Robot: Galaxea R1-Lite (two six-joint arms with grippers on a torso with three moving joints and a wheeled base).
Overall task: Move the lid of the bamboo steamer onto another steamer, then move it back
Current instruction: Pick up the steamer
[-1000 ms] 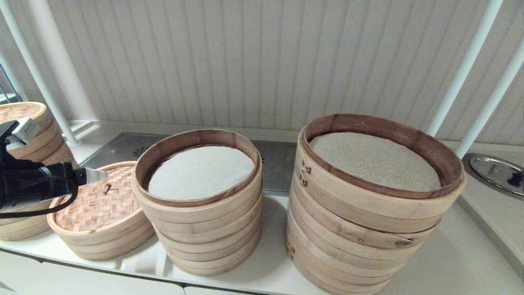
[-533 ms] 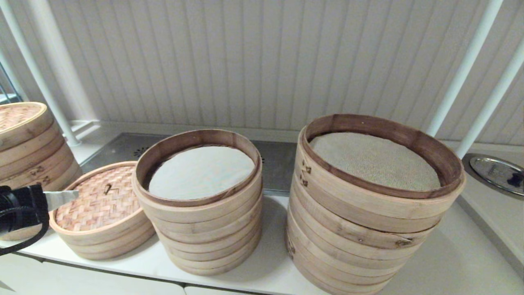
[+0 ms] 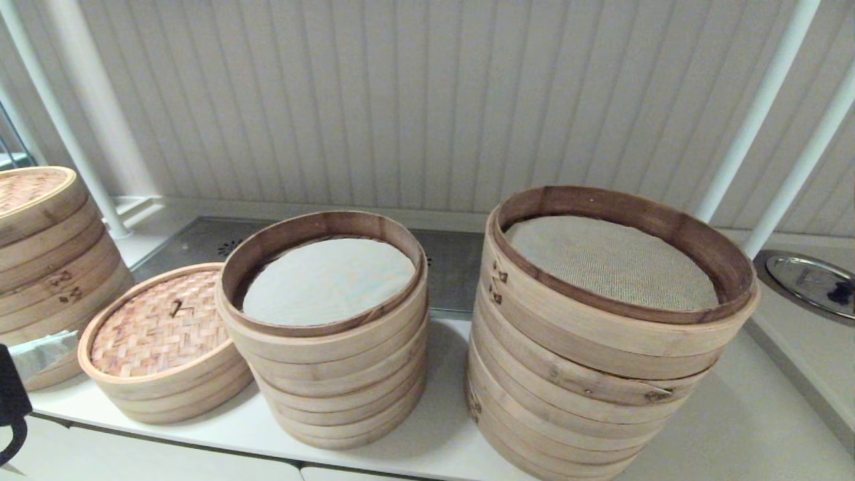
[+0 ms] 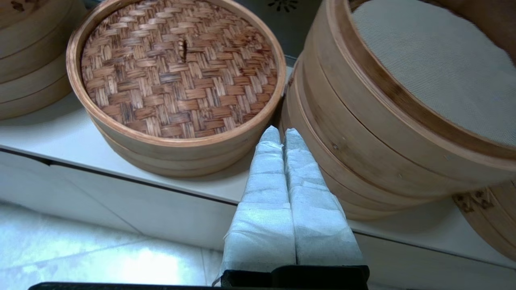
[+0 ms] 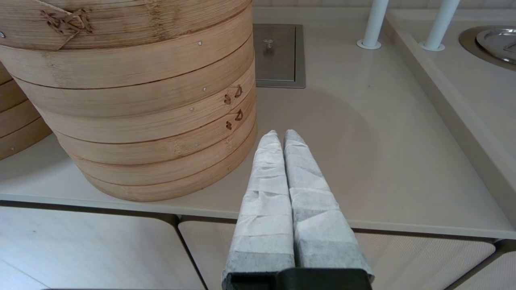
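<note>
The bamboo steamer lid (image 3: 160, 327) (image 4: 177, 68), brown basket-weave with a small loop knob, rests on a low steamer (image 3: 180, 394) (image 4: 177, 155) about two bands high at the counter's left. The lid hides that steamer's inside. My left gripper (image 3: 67, 339) (image 4: 282, 133) hangs shut and empty off the counter's front edge, pointing toward the gap between the low steamer and the middle stack. My right gripper (image 5: 281, 135) is shut and empty near the front edge, right of the widest stack; the head view does not show it.
A tall stack with a white liner (image 3: 334, 374) (image 4: 383, 141) stands mid-counter. The widest stack with grey mesh (image 3: 588, 374) (image 5: 141, 100) is to its right. A lidded stack (image 3: 40, 247) stands far left. White poles (image 3: 755, 113) and a metal dish (image 3: 811, 280) are at the right.
My left arm has drawn back from over the lid, to the left, almost out of the head view. The lid and steamers have not moved.
</note>
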